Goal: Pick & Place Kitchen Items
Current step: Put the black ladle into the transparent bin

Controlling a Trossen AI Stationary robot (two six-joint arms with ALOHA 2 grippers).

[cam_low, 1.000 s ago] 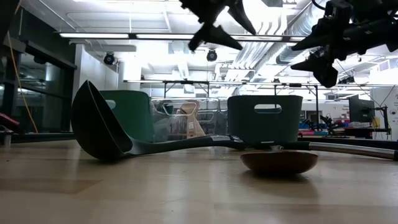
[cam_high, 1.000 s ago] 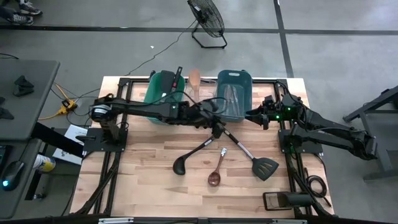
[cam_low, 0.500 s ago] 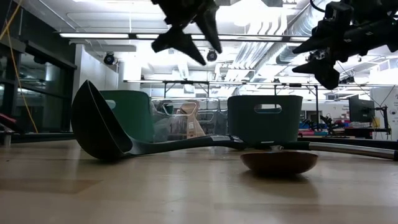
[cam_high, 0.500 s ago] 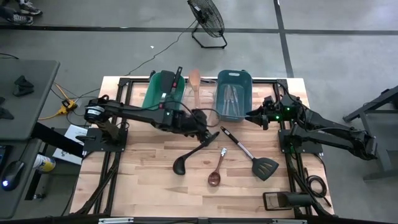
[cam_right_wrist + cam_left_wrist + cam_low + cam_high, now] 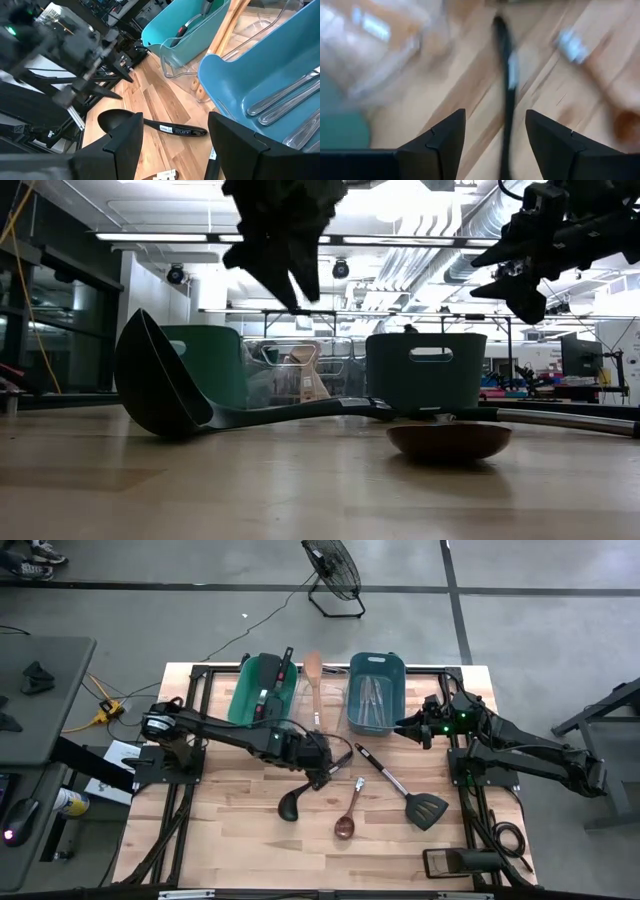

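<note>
Moved back from the blue bin (image 5: 375, 700) toward table centre: left gripper (image 5: 322, 777), fingers spread, empty, above the black ladle (image 5: 305, 788). Mid-table: wooden spoon (image 5: 348, 812), black spatula (image 5: 405, 790). By the blue bin's front right corner: right gripper (image 5: 403, 724), parted, empty.

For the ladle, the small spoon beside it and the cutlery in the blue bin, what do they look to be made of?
Ladle: matte black all over, probably plastic or nylon; no shine.
Small spoon: wood by its look, a brown bowl and a paler handle.
Cutlery in the blue bin: metal, likely steel; slim, silver, with bright reflections in the right wrist view.
</note>
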